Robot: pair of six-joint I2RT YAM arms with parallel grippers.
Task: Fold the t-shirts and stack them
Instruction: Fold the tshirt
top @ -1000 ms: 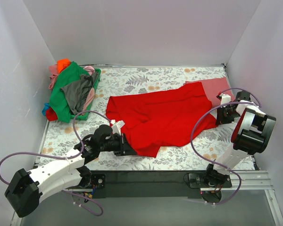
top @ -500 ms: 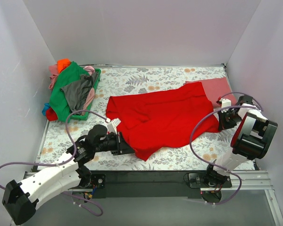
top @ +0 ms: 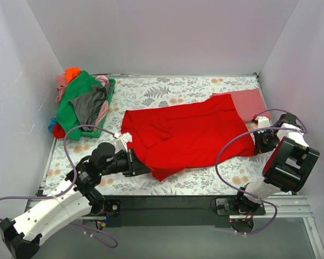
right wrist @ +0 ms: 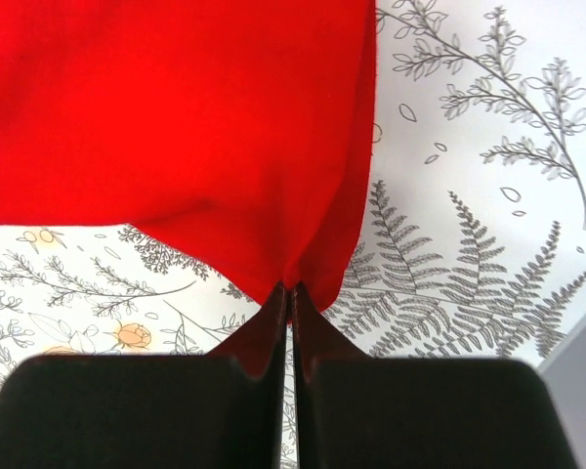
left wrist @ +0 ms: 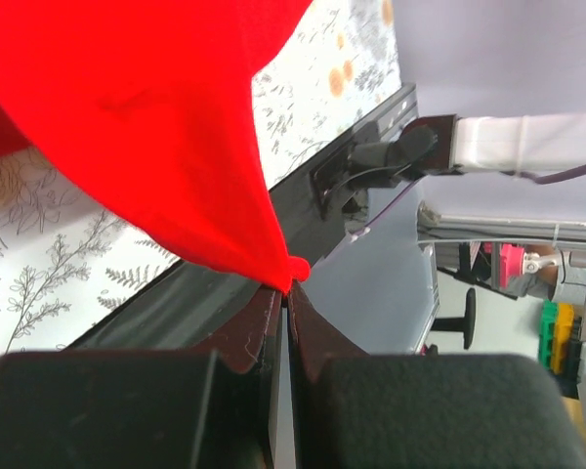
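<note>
A large bright red t-shirt [top: 189, 135] lies spread across the floral table cloth. My left gripper [top: 146, 171] is shut on its near-left corner, and the left wrist view shows the red cloth [left wrist: 176, 147] pinched at the tips of my left gripper [left wrist: 289, 290]. At the right, my right gripper [top: 257, 141] is shut on the shirt's right edge; the right wrist view shows the red fabric [right wrist: 176, 107] bunched into my right gripper [right wrist: 290, 288]. A dull rose-red t-shirt [top: 251, 102] lies partly under the red one at the far right.
A green tray [top: 105, 116] at the far left holds a heap of t-shirts: green [top: 75, 102], grey [top: 90, 107], pink [top: 61, 83] and orange [top: 72, 72]. White walls close in on three sides. A black rail [top: 167, 202] runs along the table's near edge.
My left gripper has lifted the shirt's near-left corner. The right gripper has closed on the shirt's right edge and shifted slightly right.
</note>
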